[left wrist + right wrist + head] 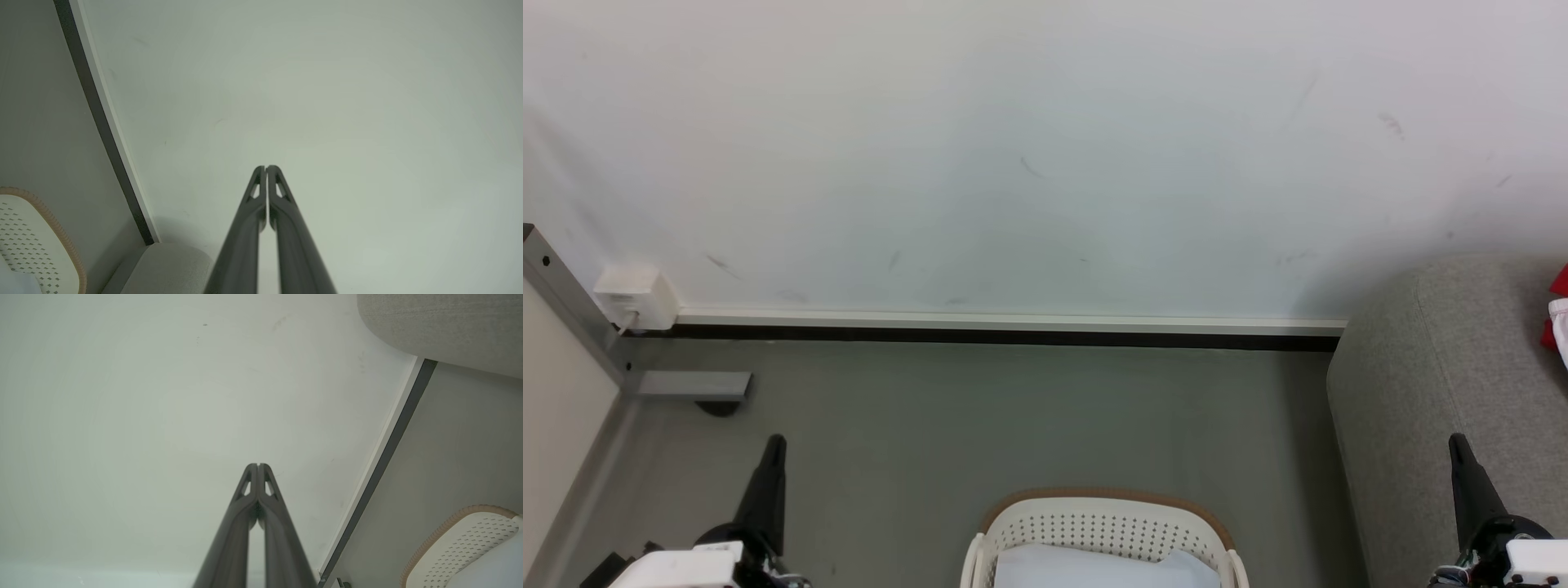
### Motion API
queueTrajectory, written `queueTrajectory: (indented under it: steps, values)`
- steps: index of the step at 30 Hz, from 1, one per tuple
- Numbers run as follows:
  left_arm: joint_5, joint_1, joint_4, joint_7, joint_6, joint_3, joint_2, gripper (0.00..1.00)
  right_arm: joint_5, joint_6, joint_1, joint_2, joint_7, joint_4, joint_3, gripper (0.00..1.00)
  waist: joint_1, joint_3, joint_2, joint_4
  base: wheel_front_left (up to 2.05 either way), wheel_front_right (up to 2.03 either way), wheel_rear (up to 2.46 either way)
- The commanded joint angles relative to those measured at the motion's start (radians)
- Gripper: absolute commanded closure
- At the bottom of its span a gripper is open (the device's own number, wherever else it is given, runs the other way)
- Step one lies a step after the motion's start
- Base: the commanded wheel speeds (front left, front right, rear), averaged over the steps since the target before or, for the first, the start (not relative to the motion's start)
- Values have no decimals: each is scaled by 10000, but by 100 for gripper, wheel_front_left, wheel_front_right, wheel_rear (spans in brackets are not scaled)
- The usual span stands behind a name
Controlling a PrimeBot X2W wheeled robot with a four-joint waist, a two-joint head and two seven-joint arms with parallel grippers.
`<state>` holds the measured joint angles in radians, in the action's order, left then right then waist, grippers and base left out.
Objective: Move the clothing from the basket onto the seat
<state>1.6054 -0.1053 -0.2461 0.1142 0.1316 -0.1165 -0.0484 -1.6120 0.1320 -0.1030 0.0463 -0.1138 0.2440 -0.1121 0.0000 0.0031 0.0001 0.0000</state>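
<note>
Presently in hand: judging by the layout, a fresh reach into the basket (1103, 495), or a check that nothing is left. Its near part is cut off at the bottom of the head view, so perhaps a garment remains; I cannot tell.
Clothing (1561, 284): a red piece with white cloth beside it lies on the seat (1445, 367), at the far right edge of the head view.
Basket position: on the floor (1013, 408) just left of the seat, between the two arms. The part in sight holds a flat pale liner sheet (1094, 567).
Doing it well: look down over the whole basket first. If cloth is there, part the jaws before descending, pinch a fold rather than the liner, lift clear of the rim, then carry it right over the seat's rounded edge.
Left gripper (774, 447): low at the left, pointing up toward the wall (1045, 163). The left wrist view (266, 168) has its jaws pressed together with nothing between them.
Right gripper (1458, 447): low beside the seat's front, pointing the same way. The right wrist view (258, 465) has its jaws likewise closed and empty.
</note>
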Motion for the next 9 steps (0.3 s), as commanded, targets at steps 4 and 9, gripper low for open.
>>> queueTrajectory:
  steps: [4,9]
  values:
    - [136,-68,29,33,18,-15,-15,100,-21,-25,-138,75,-38,27,-34,100,0,0,-1,0,0,0,0]
    - [136,-68,29,33,18,-14,-15,100,-21,-25,-138,75,-38,27,-33,100,0,0,-1,0,0,0,0]
